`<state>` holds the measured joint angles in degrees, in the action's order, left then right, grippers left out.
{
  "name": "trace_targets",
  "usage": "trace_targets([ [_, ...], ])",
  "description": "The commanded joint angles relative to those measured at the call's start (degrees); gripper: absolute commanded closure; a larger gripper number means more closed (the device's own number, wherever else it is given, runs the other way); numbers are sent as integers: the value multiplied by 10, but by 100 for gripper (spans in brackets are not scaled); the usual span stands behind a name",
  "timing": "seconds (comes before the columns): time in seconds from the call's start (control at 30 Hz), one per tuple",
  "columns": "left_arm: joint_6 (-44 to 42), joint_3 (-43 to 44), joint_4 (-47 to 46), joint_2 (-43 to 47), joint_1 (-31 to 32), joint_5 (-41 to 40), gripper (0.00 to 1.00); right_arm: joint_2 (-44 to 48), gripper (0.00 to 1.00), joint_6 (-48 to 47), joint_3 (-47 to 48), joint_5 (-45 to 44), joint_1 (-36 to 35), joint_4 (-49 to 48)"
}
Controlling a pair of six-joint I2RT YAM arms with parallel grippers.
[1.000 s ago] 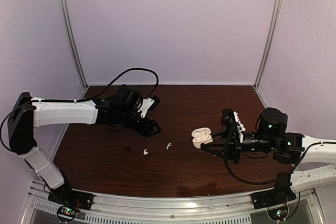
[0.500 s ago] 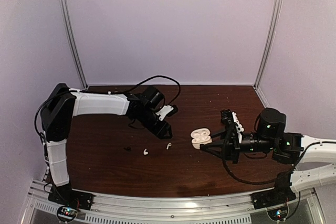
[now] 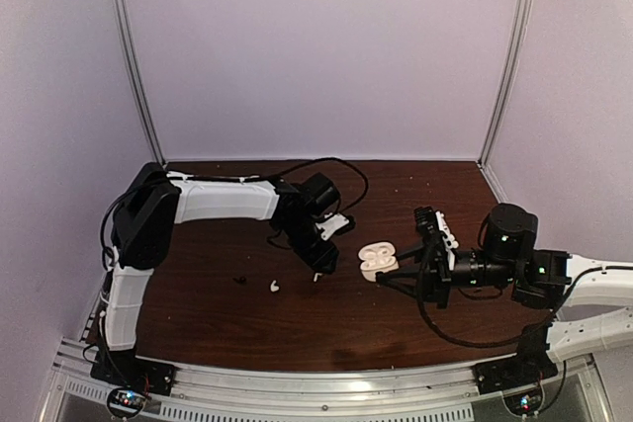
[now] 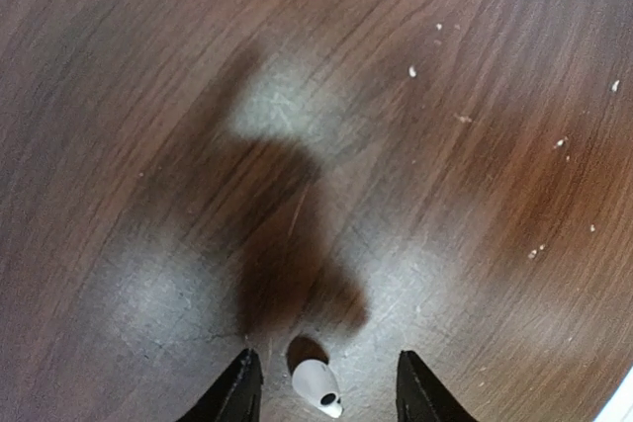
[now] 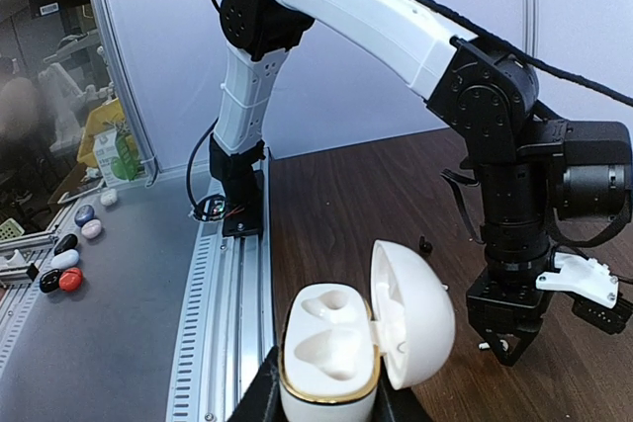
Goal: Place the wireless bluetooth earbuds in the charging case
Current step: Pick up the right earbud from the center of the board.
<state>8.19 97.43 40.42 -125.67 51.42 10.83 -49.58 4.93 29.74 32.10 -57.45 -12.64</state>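
While left gripper (image 4: 326,384) hangs low, white earbud (image 4: 316,386) lies between its jaws.

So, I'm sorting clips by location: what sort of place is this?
Probably a robotics lab cell: pale panels on metal posts enclose a wooden table, with a left arm and right arm mounted on an aluminium rail.

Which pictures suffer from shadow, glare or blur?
Left wrist view: dark shadow and pale glare on the brown wooden table above the white plastic earbud. Right wrist view: the open white plastic charging case is sharp. Top external view: even light, no glare.
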Motion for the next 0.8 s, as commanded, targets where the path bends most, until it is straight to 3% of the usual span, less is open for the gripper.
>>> trace_targets([
  [0.0,-9,33,41,-23,8,-38,52,2,100,3,-3,-3,1,-14],
  [0.17,-15,58,63,-45,15,-56,56,2,100,4,-2,-4,1,-13],
  [0.4,-19,56,78,-50,14,-66,70,7,100,4,0,-11,1,-9],
  [0.77,-19,-58,64,41,45,-41,85,5,100,4,3,-6,0,-8],
])
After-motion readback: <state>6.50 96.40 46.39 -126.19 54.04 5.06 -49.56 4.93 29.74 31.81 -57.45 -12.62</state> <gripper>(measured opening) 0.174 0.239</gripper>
